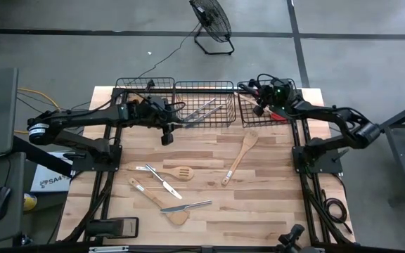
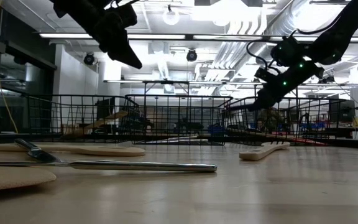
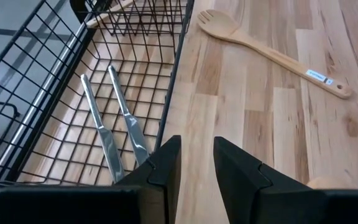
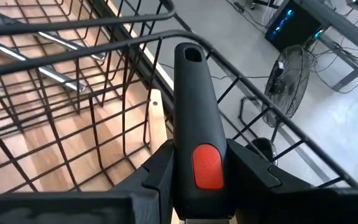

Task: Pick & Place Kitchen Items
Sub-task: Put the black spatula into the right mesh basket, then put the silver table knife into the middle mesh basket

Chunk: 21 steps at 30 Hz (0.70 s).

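Note:
My right gripper (image 1: 260, 105) hangs over the right wire basket (image 1: 248, 121) at the table's far edge, shut on a black-handled utensil (image 4: 194, 106) with a red patch. My left gripper (image 3: 197, 158) hovers at the near left corner of the middle basket (image 1: 204, 86), open by a narrow gap with nothing in it. Two silver knives (image 3: 120, 124) lie flat on that basket's floor. On the table lie a wooden spoon (image 1: 241, 156), a slotted wooden spatula (image 1: 169, 171), a wooden fork (image 1: 155, 197) and two knives (image 1: 162, 181) (image 1: 190, 206). My right gripper pinches the utensil's black handle at its red patch (image 4: 207, 167) between the two fingers. The handle runs forward along the fingers, and its free end with the hanging hole (image 4: 191, 55) sticks out past them over the basket's rim. It is lifted clear; its head is hidden behind the gripper.
The left basket (image 1: 145, 86) holds a wooden piece. A floor fan (image 1: 213, 24) stands beyond the table's far edge. Bare wood lies between the baskets and the loose utensils. The arm mounts (image 1: 315, 158) stand at both sides of the table.

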Motion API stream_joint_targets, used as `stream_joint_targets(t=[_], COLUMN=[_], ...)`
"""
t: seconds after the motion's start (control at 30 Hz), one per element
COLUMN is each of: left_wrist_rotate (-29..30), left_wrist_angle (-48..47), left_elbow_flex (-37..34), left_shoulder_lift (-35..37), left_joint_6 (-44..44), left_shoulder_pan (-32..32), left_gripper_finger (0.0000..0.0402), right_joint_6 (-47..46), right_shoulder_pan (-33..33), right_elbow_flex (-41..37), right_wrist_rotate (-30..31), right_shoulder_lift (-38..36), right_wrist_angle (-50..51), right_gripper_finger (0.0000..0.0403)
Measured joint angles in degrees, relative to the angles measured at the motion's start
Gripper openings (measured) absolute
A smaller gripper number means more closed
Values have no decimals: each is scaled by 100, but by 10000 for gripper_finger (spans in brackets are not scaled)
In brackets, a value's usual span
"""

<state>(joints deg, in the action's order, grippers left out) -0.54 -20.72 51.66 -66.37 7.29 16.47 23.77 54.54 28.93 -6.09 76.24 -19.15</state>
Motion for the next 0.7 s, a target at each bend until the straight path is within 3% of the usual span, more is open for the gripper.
stream_joint_targets(t=[0.17,0.37,0.57,0.7], left_wrist_rotate=[2,2,2,3], left_wrist_angle=[9,10,-3,-28], left_elbow_flex=[0,0,0,0], left_shoulder_lift=[0,0,0,-1], left_joint_6=[0,2,-4,-4], left_shoulder_pan=[0,0,0,0], left_gripper_finger=[90,90,90,90], right_joint_6=[3,1,-139,-167], right_shoulder_pan=[0,0,-13,-28], right_elbow_flex=[0,0,2,2], right_wrist_rotate=[25,476,617,606], right_shoulder_lift=[12,12,11,10], right_wrist_angle=[10,-15,-130,-130], right_gripper_finger=[106,108,179,191])
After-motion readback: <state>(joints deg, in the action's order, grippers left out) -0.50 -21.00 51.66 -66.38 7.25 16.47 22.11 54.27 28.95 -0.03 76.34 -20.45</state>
